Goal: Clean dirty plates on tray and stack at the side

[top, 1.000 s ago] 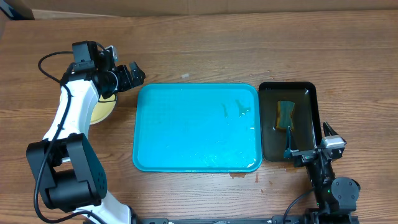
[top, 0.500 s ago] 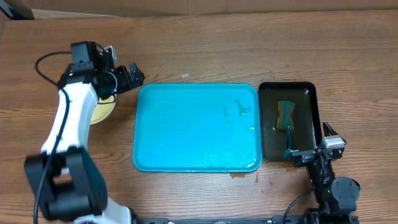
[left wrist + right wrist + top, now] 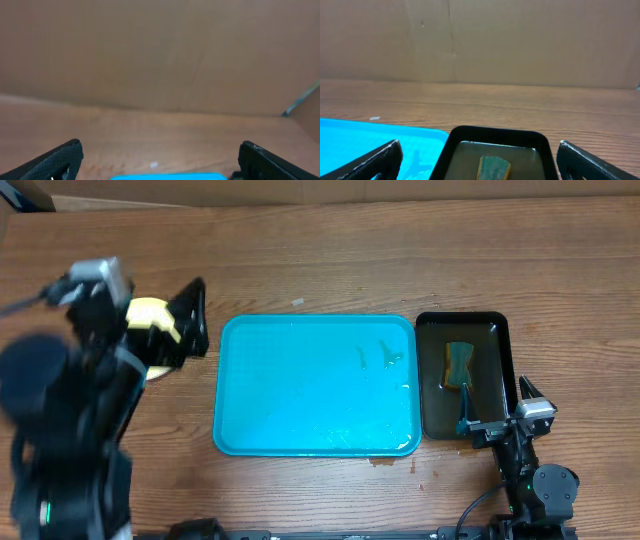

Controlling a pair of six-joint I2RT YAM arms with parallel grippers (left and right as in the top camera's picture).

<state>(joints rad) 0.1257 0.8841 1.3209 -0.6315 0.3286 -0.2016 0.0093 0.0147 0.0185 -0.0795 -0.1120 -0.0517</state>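
Looming at the far left of the overhead view, the left arm is a large dark blur that covers most of what lies under it. A pale yellow plate (image 3: 158, 366) shows only as a curved sliver on the wooden table (image 3: 320, 260), just left of the tray; whether other plates lie with it cannot be told. The left gripper (image 3: 160, 150) has its black fingers spread wide with nothing between them, and its camera looks over wood grain toward a plain brown cardboard wall (image 3: 160, 50). The tray (image 3: 300, 390) is a turquoise plastic rectangle with rounded corners and a raised rim. It holds no plates, only small darker teal smears (image 3: 385, 352) near its far right corner and a wet sheen along its near edge. Just right of it, barely apart, sits a narrower glossy black tray (image 3: 432, 395) with a yellow-and-green sponge (image 3: 458, 365) lying in shallow liquid. The right gripper (image 3: 479, 147) hangs at that tray's near end, fingers wide apart and gripping nothing.
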